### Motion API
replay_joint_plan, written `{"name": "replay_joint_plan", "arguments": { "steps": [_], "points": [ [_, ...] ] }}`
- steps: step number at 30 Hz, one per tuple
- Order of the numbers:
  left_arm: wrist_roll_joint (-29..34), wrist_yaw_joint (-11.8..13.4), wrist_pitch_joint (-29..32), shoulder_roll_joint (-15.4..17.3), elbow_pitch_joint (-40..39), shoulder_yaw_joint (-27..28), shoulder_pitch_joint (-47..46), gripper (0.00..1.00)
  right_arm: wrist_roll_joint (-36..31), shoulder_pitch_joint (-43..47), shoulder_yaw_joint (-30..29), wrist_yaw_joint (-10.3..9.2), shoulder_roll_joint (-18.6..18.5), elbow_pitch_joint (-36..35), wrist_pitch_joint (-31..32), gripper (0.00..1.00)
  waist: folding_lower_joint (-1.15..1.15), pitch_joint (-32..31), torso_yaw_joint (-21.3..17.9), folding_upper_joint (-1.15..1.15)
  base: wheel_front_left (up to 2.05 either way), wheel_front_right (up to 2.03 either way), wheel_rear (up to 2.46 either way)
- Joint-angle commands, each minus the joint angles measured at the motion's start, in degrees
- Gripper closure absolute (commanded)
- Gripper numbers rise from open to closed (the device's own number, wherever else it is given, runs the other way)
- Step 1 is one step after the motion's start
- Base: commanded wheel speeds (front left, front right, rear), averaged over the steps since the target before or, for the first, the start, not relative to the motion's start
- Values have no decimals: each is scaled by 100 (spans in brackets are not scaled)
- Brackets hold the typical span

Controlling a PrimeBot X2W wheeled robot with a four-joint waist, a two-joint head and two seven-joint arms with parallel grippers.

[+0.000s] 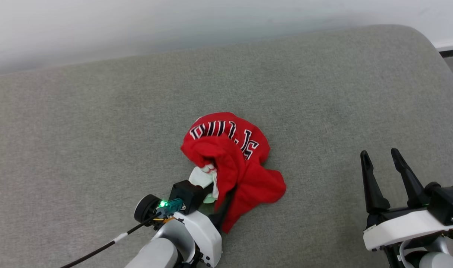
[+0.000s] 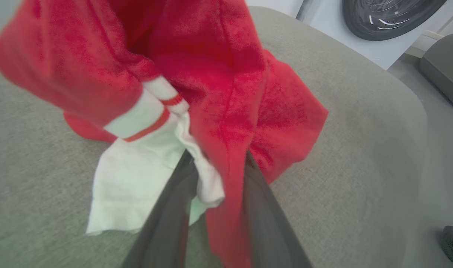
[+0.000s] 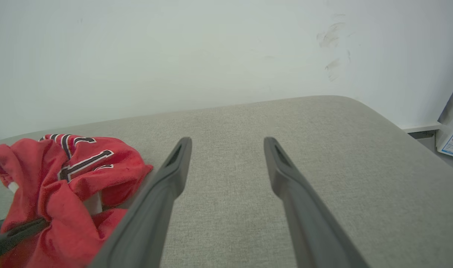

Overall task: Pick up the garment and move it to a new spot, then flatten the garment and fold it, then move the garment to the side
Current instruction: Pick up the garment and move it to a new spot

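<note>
You are seemingly laying the crumpled red white-sleeved jersey [image 1: 230,163] on the grey fabric cushion [image 1: 323,93], left gripper [image 2: 219,156] straddling a fold (clamped or not, I cannot tell), right gripper [image 1: 379,151] gaping empty; flattening is needing both

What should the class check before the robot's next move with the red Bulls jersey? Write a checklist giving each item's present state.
1. The red Bulls jersey rests on the grey cushion: ok.
2. Jersey lies flat: not ok, crumpled.
3. The left end effector grips it: cannot tell; cloth lies between its fingers.
4. The right end effector is open, apart from jersey: ok.
5. Bare cushion beside jersey for spreading: ok.
</note>
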Motion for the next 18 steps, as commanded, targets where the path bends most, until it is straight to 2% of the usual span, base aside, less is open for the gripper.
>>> {"name": "replay_joint_plan", "arguments": {
  "steps": [1,5,10,18],
  "points": [
    [32,54,-25,24,-134,8,58,0,-43,-97,13,-2,2,27,-31,0,0,-79,63,0,0,0,0],
    [99,193,-184,73,-485,60,132,0,-57,-69,28,-2,2,70,-5,0,0,-305,189,0,0,0,0],
    [171,483,-433,107,-853,194,269,0,-67,126,-9,-2,2,106,68,0,0,-744,383,0,0,0,0],
    [172,1197,-649,264,-1089,671,669,0,-80,403,48,-2,2,-6,220,0,0,-1184,661,0,0,0,0]
  ]
}}
